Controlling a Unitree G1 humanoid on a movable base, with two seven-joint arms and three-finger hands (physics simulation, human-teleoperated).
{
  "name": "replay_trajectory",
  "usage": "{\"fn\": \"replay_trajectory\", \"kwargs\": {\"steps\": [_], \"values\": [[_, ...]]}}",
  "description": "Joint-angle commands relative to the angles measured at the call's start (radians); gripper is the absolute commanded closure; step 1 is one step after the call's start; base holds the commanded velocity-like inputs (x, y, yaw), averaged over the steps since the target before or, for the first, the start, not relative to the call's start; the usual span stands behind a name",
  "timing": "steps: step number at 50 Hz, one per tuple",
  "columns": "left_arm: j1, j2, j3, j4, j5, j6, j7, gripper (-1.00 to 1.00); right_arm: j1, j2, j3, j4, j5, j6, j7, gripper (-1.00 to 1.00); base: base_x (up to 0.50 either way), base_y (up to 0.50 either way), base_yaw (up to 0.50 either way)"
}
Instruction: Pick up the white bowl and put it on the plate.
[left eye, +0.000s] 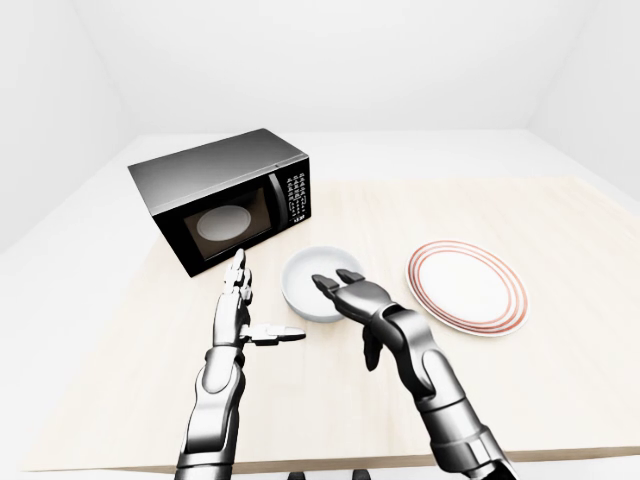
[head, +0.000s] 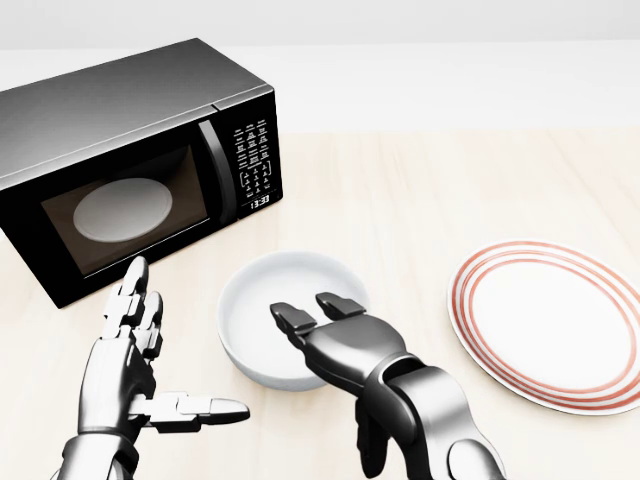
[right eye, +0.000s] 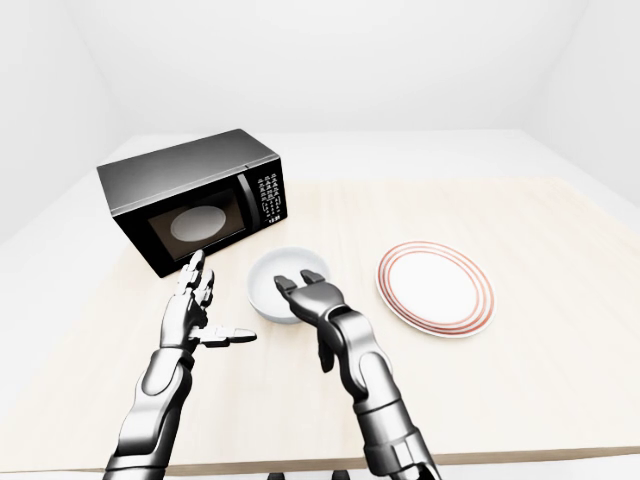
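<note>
Head view: close, angled down over both arms onto the wooden table (head: 430, 190); microwave (head: 130, 150) cropped at the left edge, plate (head: 550, 325) cropped at right. Left-eye and right-eye views: set farther off, wider, taking in the whole tabletop and pale walls. All three share microwave, white bowl (head: 255, 310), plate.

Round white bowl (head: 262, 320), upright on pale wooden tabletop (head: 420, 190); flat round white plate with red rim rings (head: 548, 322) near, apart, at right.
</note>
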Motion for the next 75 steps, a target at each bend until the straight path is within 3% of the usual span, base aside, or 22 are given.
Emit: {"fn": "replay_trajectory", "kwargs": {"steps": [1, 11, 19, 44, 47, 53, 75], "values": [[0.000, 0.000, 0.000, 0.003, 0.000, -0.004, -0.001, -1.00, -0.024, 0.008, 0.008, 0.081, 0.000, 0.000, -0.003, -1.00, 0.00, 0.00, 0.00], [-0.002, 0.000, 0.001, 0.010, 0.001, -0.009, -0.001, -1.00, -0.050, 0.008, 0.004, 0.144, -0.003, 0.000, -0.037, -1.00, 0.00, 0.00, 0.00], [-0.001, 0.000, 0.000, -0.008, -0.001, 0.010, 0.001, -1.00, -0.071, 0.007, -0.003, 0.168, -0.005, 0.000, -0.047, -1.00, 0.00, 0.00, 0.00], [-0.004, 0.001, 0.001, 0.015, -0.001, -0.011, -0.001, -1.00, -0.127, 0.009, -0.010, 0.249, -0.006, 0.000, -0.085, -1.00, 0.00, 0.00, 0.00], [-0.001, 0.001, 0.000, -0.001, -0.001, 0.001, -0.001, -1.00, -0.138, 0.010, -0.010, 0.268, -0.006, 0.000, -0.093, -1.00, 0.00, 0.00, 0.00], [0.000, 0.000, 0.000, -0.004, 0.000, 0.002, -0.001, -1.00, -0.153, 0.012, -0.010, 0.304, -0.006, 0.000, -0.106, -1.00, 0.00, 0.00, 0.00], [-0.005, 0.000, 0.001, 0.008, -0.001, -0.003, 0.000, -1.00, -0.233, 0.012, -0.014, 0.478, -0.029, 0.000, -0.202, -1.00, 0.00, 0.00, 0.00]]}}
